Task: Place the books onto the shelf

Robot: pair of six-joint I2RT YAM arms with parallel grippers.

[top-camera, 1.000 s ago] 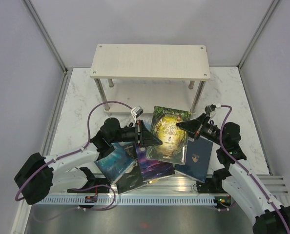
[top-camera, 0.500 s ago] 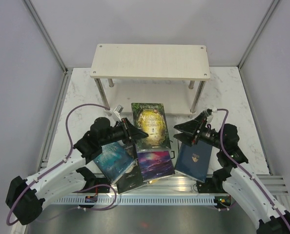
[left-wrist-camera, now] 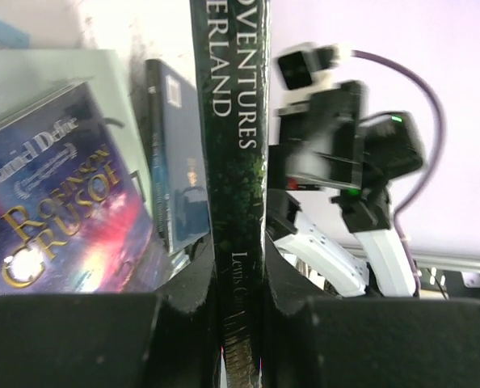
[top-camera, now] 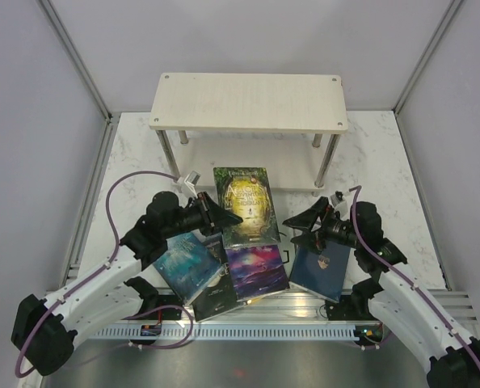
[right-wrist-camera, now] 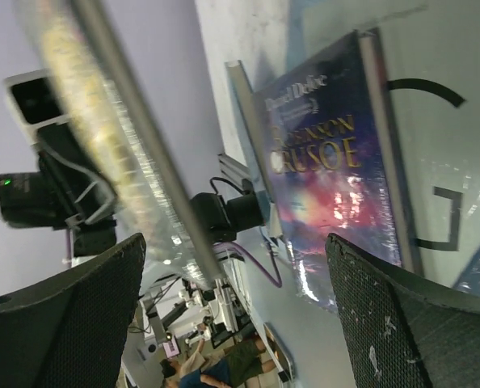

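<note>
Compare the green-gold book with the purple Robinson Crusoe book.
The green-gold book is clamped at its spine by the left end effector; the purple book lies in the pile, ungripped. The green-gold book sits nearer the shelf than the purple book. Both are thin paperbacks, neither on the shelf.

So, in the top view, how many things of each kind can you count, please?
Books with a cover showing: 6 (green-gold book, teal book, purple book, dark book, navy book, pale book)
Shelf: 1
Grippers: 2 (left gripper, right gripper)
Total: 9
</note>
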